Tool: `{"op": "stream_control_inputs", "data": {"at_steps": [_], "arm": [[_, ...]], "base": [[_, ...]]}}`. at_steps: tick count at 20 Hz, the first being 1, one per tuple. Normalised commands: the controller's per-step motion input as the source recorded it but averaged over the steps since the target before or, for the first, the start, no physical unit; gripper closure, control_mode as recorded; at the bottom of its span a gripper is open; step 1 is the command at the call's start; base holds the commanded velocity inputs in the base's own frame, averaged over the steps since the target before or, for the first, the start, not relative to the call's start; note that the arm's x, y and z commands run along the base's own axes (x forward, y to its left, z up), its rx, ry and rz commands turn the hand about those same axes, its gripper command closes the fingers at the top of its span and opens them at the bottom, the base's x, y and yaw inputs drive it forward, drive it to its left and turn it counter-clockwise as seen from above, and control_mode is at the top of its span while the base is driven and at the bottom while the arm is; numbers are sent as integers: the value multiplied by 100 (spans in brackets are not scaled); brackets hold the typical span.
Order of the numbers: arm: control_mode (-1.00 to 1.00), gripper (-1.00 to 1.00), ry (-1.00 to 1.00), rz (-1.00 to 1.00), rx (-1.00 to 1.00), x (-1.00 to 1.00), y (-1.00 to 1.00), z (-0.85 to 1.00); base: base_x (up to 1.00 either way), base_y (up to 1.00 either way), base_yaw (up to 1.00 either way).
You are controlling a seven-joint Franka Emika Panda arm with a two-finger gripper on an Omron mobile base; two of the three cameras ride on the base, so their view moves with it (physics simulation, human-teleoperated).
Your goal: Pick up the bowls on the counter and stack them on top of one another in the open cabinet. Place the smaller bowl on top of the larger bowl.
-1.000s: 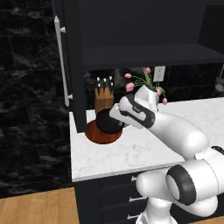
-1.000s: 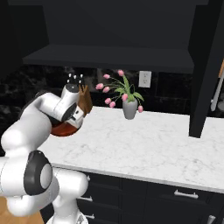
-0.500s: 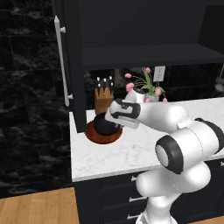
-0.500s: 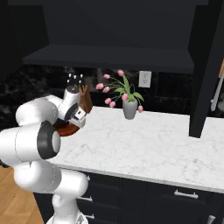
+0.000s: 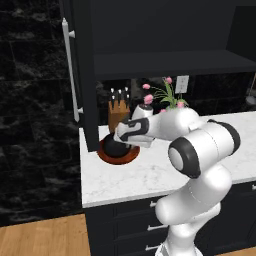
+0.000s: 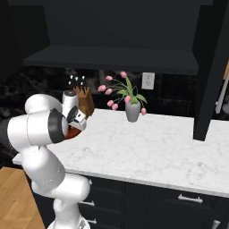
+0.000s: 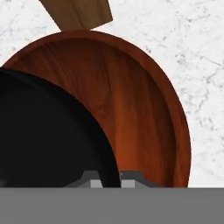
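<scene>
The smaller bowl [image 5: 116, 148] is held over the larger bowl [image 5: 118, 153], off-centre, still being lowered into it. In the hand view the black one [image 7: 48, 140] crowds one side of the brown dish [image 7: 144, 109], leaving a wide crescent of wood bare. So the stack is only now being made, on the counter [image 5: 150, 172], not in the cabinet [image 5: 165, 35].

Taking the larger bowl as reference:
- it sits at the counter's left end, just beside the open cabinet door [image 5: 85, 75]
- knife block [image 5: 119, 113] just behind it, near the wall; in the hand view its tan base [image 7: 76, 13] touches or overlaps the brown rim, can't tell which
- flower vase [image 6: 132, 111] well off to its right, clear of the work
- cabinet shelf [image 5: 170, 65] directly above and behind it

The gripper [image 7: 109, 177] is right down at the black bowl. The two tips [image 7: 131, 177] appear to straddle the black rim, one inside and one outside. A rim pinch makes sense: the bowl is too round to grab across. The jaws are clamped on the rim, though the tips barely show.

My read: this is the lowering step, the black bowl going into the brown one. The two are to be stacked there on the counter first. Risk: the nearby knife block and door leave little room for the lowering.
</scene>
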Motion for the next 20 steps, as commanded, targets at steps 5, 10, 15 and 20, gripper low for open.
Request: {"op": "stream_control_inputs", "data": {"at_steps": [5,10,15,20], "arm": [[-100,100,0,-1,-5,24,3,-28],[-100,100,0,0,-4,14,2,-31],[-100,100,0,-1,-6,13,8,-32],[-100,-100,0,-1,-3,0,4,-12]], "base": [[0,0,0],[0,0,0],[0,0,0],[0,0,0]]}}
